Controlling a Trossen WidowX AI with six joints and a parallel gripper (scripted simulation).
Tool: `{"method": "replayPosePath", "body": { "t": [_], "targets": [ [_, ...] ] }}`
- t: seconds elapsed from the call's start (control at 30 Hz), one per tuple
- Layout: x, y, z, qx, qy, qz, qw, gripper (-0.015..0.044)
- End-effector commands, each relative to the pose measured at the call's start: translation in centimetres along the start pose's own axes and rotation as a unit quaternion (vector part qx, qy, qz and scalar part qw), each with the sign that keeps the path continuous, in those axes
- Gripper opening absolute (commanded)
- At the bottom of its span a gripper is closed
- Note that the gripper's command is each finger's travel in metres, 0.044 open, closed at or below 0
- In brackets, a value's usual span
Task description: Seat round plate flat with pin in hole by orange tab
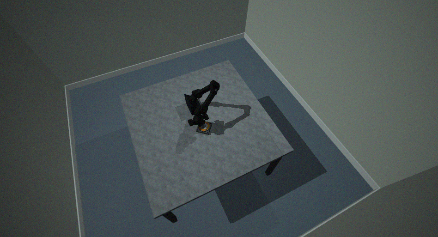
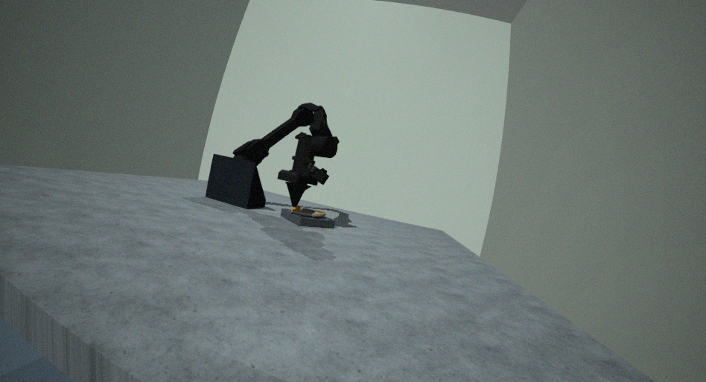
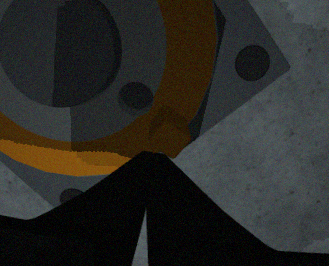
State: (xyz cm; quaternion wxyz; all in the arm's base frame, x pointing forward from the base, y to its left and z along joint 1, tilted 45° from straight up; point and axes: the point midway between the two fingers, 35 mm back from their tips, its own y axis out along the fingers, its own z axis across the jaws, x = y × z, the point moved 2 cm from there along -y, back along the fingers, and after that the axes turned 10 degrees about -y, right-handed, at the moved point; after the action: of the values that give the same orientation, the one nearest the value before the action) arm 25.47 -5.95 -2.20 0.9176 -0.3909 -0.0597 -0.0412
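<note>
This looks like a bare test room made just for a robot, not a home or a shop. It has plain grey-green walls (image 1: 337,66), a blue floor (image 1: 92,118) with a pale edge, and one big grey stone-look table (image 1: 214,161) on dark legs in the middle. Only a black robot arm (image 2: 296,147) and a small square base (image 2: 308,219) sit on the table.

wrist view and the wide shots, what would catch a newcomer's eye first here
The orange ring of the round plate stands out most, filling the upper left of the wrist view on its square grey base. Next comes the black arm, folded over mid-table with its shut gripper pointing straight down at the plate's near edge. In the wrist view the fingers form a dark peak with only a sliver between them.
</note>
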Motion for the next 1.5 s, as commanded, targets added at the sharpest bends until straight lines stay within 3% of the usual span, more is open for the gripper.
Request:
{"method": "replayPosePath", "body": {
  "t": [0.0, 1.47],
  "targets": [
    [0.3, 0.1, -0.5, 0.000, -0.001, 0.002, 1.000, 0.0000],
    [5.2, -0.4, -1.9, 0.000, -0.002, 0.001, 1.000, 0.0000]
  ]
}}
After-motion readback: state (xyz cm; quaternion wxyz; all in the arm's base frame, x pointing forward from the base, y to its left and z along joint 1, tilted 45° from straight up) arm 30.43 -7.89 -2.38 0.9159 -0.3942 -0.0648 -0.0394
